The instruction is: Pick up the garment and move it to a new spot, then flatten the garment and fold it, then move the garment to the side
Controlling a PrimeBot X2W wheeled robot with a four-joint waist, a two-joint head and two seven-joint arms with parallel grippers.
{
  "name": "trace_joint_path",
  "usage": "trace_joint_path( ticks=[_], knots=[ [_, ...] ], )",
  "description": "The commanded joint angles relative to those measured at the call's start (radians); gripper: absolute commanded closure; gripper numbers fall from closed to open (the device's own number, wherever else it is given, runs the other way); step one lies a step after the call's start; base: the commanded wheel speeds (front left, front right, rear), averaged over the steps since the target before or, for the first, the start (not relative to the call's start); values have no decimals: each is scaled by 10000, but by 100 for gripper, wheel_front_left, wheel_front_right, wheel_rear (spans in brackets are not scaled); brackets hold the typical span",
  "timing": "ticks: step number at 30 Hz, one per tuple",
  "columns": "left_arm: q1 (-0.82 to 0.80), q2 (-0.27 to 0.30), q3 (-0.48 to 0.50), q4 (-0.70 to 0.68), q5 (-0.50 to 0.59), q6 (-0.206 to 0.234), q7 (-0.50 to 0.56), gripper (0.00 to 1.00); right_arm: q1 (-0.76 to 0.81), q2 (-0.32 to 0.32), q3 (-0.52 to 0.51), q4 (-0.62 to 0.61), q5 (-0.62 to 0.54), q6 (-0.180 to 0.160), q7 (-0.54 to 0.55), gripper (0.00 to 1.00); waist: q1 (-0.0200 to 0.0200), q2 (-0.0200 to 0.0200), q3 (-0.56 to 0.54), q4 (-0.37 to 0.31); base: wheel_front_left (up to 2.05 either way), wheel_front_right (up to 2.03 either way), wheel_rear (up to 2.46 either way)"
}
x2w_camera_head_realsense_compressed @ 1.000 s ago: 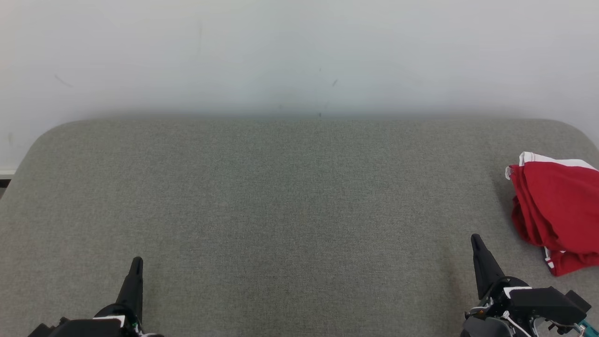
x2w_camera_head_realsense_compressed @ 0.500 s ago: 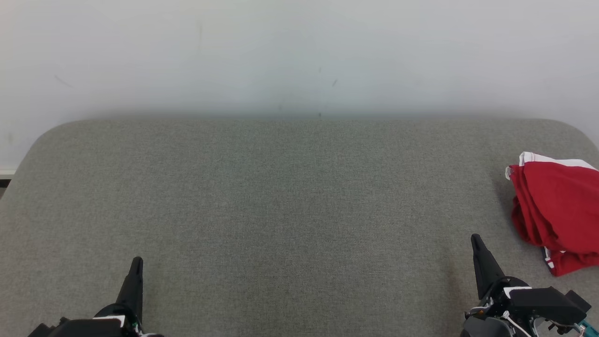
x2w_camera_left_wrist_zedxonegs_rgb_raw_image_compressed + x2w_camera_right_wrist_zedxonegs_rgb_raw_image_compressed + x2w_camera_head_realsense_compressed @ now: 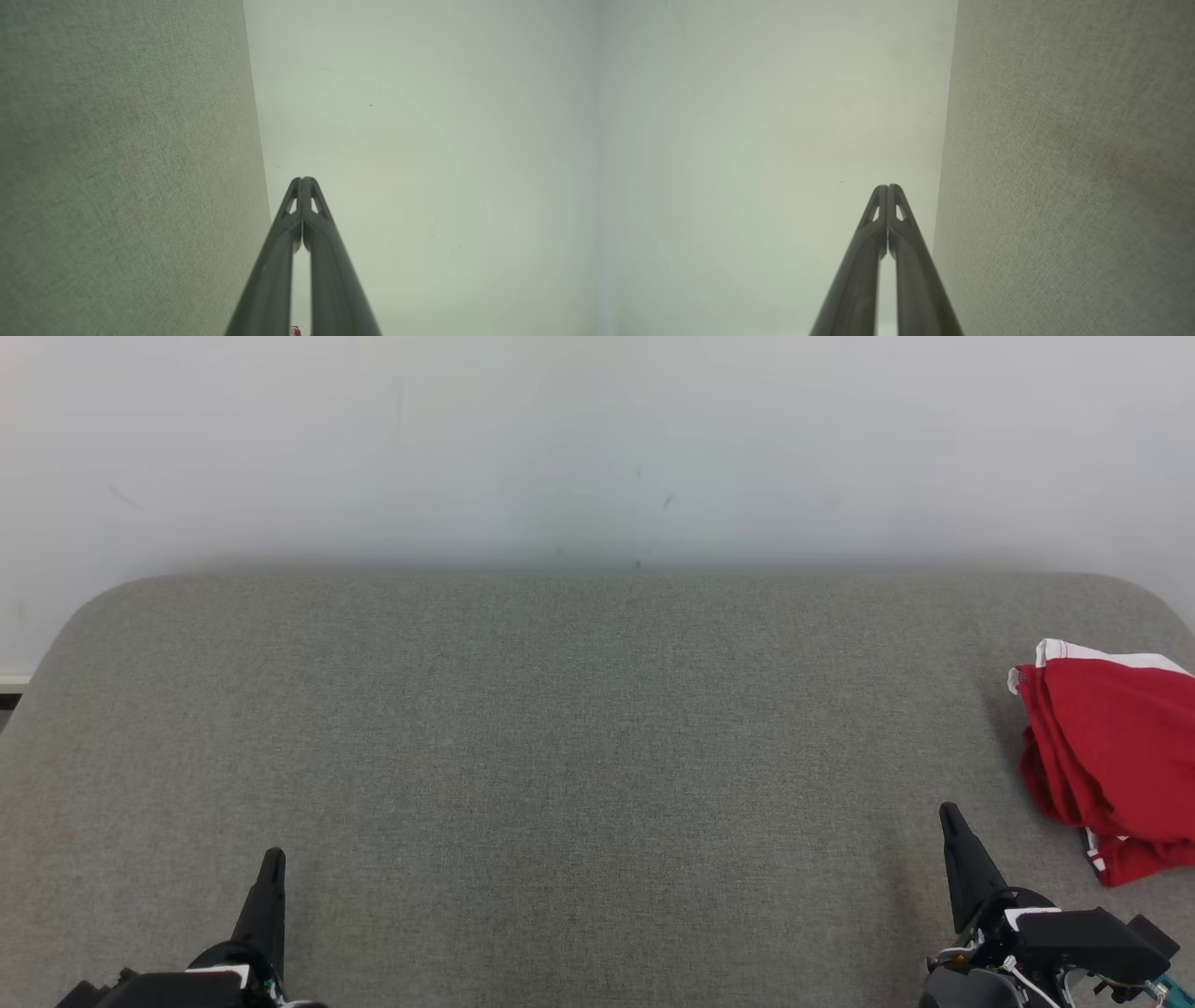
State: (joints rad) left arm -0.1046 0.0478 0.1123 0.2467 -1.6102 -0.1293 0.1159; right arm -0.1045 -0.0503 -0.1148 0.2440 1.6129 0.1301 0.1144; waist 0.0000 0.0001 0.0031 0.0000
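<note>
The garment [image 3: 1111, 770], red with white trim, lies folded in layers at the far right of the grey fabric surface [image 3: 579, 728], partly cut off by the frame edge. My right gripper [image 3: 950, 817] is at the lower right, a short way left of and nearer than the garment, fingers together and empty. My left gripper [image 3: 273, 859] rests at the lower left, far from the garment, also shut and empty. In the left wrist view my left gripper [image 3: 303, 179] has its tips pressed together; in the right wrist view my right gripper [image 3: 887, 187] looks the same.
A pale wall [image 3: 597, 439] rises directly behind the surface's rounded far edge. The wide middle of the grey surface lies between my two grippers. A strip of floor [image 3: 7, 695] shows past the left edge.
</note>
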Motion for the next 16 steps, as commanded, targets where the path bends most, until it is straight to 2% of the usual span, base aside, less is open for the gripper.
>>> trace_joint_path(
  ticks=[1,16],
  knots=[
    [-95,45,33,-33,-56,-28,-2,100,-75,2,-1,-15,3,11,29,100,0,-1,0,0,0,0,0],
    [-95,45,34,-34,-57,-28,-2,100,-76,2,-1,-15,3,11,28,100,0,-1,0,0,0,0,0]
  ],
)
